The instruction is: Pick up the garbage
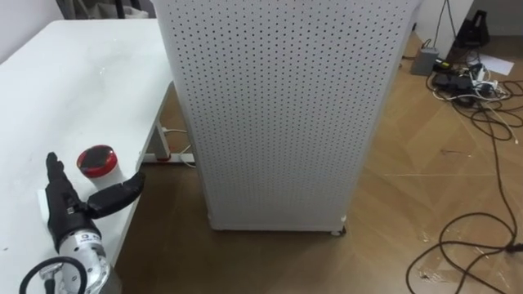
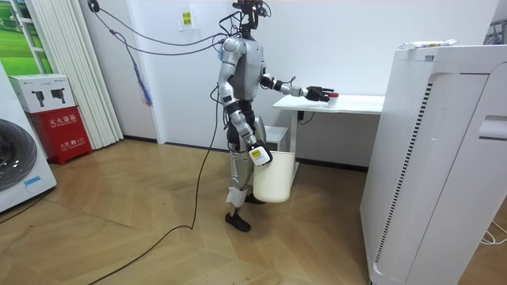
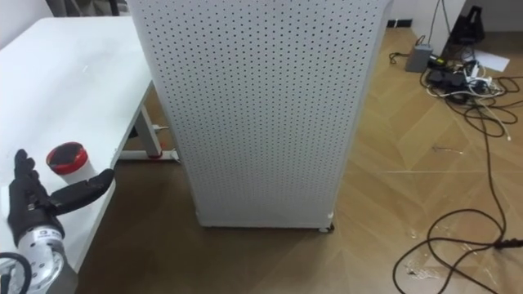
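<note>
Left eye view: finds the left hand [image 1: 64, 211] at the near left, above the white surface [image 1: 73, 65], spread flat with thumb swung right, holding nothing. Puts the red-topped cup [image 1: 96, 161] upright on the surface just beyond the palm and slightly right, in the fork between the straight fingers [image 1: 54, 180] and the thumb, seemingly untouched. Sets a white perforated cabinet [image 1: 278, 106] across the middle, loose cables [image 1: 474, 82] on the floor [image 1: 425, 188] far right. Right eye view: repeats the same layout, cup likewise in that fork. Room view: has the robot standing at the surface's end, left arm stretched level over it, right hand [image 2: 258, 153] hanging low, gripping a white bin [image 2: 273, 182] by its rim. Judging by this, leaves the pick to the left hand: needs only a short push forward, then a close around the cup's upright axis from the side.
</note>
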